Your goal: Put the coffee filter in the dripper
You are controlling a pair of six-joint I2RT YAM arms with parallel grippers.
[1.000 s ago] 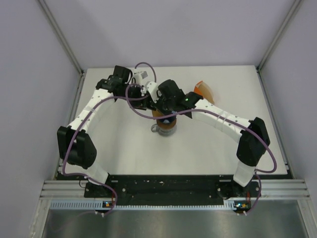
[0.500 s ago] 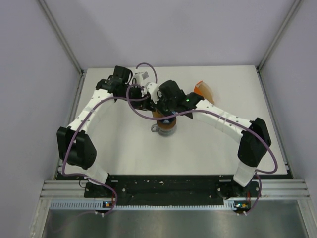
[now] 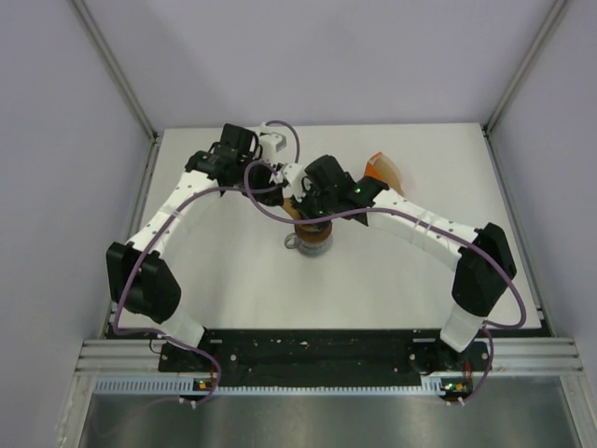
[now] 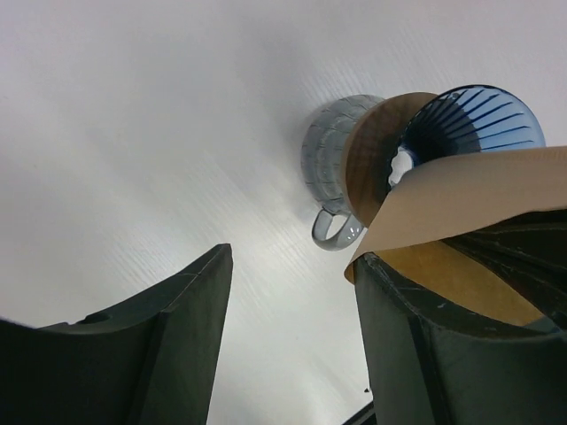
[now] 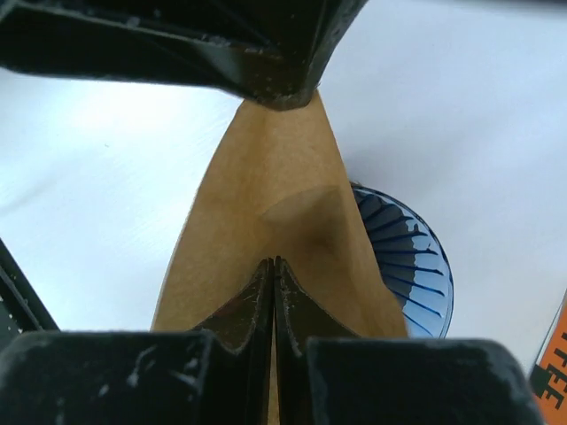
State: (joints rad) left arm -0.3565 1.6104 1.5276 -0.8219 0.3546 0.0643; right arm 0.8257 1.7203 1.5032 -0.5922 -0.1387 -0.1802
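Note:
The blue ribbed dripper [image 4: 474, 119] stands on a flat brown ring [image 4: 372, 155] over a grey handled cup [image 4: 330, 155]; in the top view the stack [image 3: 312, 239] sits mid-table. My right gripper [image 5: 273, 264] is shut on the tan paper coffee filter [image 5: 266, 212] and holds it just above and beside the dripper [image 5: 412, 266]. My left gripper [image 4: 294, 257] is open with nothing between its jaws. The filter [image 4: 469, 190] lies against the outside of its right finger. In the top view both grippers, left [image 3: 284, 175] and right [image 3: 304, 200], meet above the stack.
An orange printed packet of filters [image 3: 384, 170] lies behind the right arm, and its corner shows in the right wrist view [image 5: 554, 372]. The white table [image 3: 224, 271] is walled on the left, the right and the back.
The left wrist has shifted a little to the right and back. The right gripper with the filter has shifted slightly toward the front above the dripper.

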